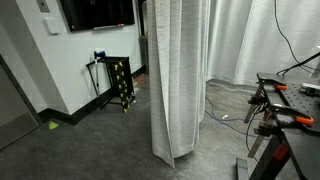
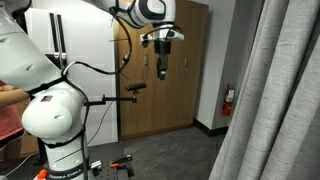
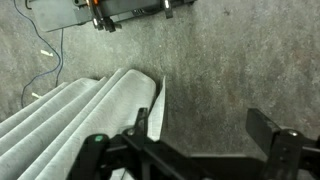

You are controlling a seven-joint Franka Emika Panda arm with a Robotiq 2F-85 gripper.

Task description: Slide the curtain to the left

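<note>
Room: grey carpet [image 1: 90,150], a white wall [image 1: 75,60] with a dark screen [image 1: 97,12], and wooden doors [image 2: 185,90] behind the arm [image 2: 50,110].

Item, the curtain [image 1: 177,75]: floor-length, gathered in upright pleats, hem at the carpet. In the wrist view its folds lie far below the gripper [image 3: 190,150], offset towards one finger. In an exterior view it hangs well apart from the gripper, off to one side.

Task status: not started, by my reading. I see no contact with the fabric. Everything is left for me: bring the arm down and across to the curtain's edge, take or press the fabric, then carry it along to the left.

Item, gripper: raised high. Its fingers [image 3: 95,150] are spread wide, with nothing between them and nothing touched.
</note>
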